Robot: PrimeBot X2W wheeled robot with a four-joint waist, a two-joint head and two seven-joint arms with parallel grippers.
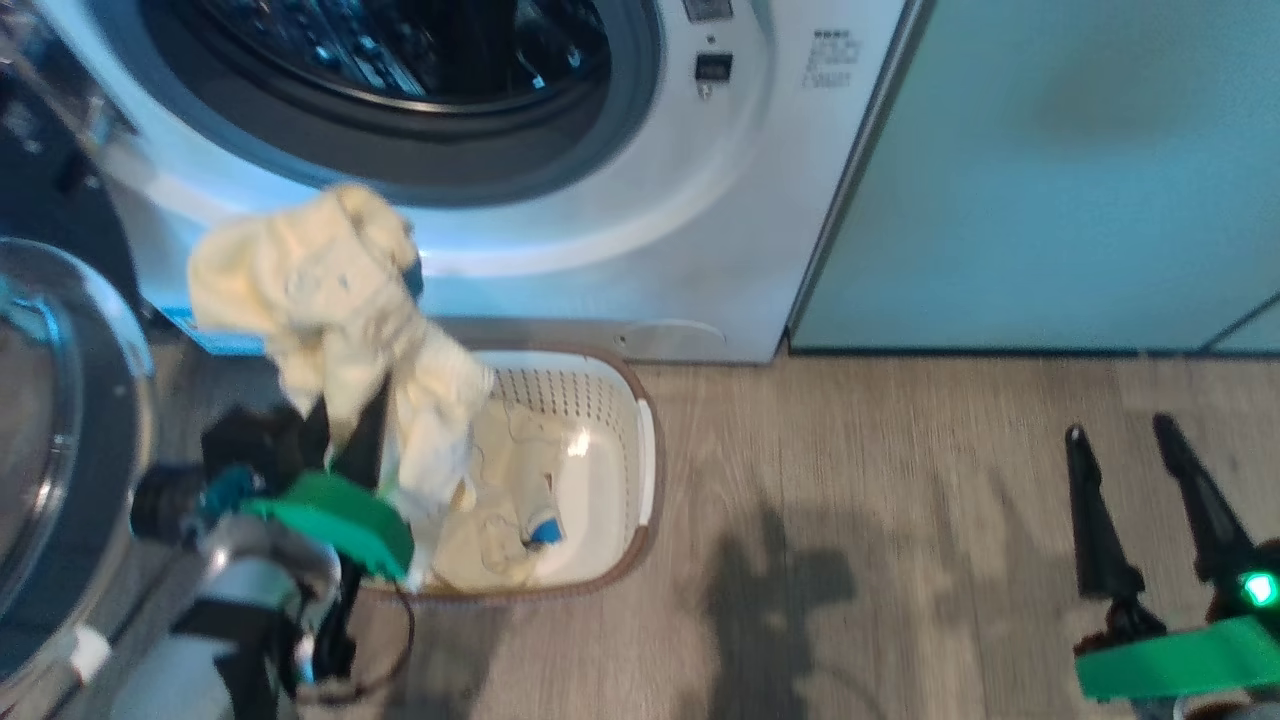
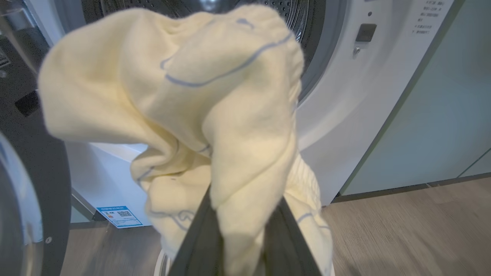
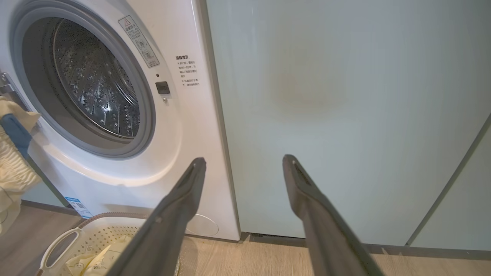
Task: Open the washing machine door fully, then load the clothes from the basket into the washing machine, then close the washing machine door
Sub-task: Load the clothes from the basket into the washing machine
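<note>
Since the washing machine door (image 1: 60, 450) stands swung wide at the left edge, the left hand (image 1: 345, 425) is clenched on one of the clothes (image 1: 320, 290). It holds this at centre-left, above the basket (image 1: 648, 450) and just under the washing machine (image 1: 640, 230), likely while unloading. The right hand (image 1: 1130, 440) rests spread and empty at lower right.
</note>
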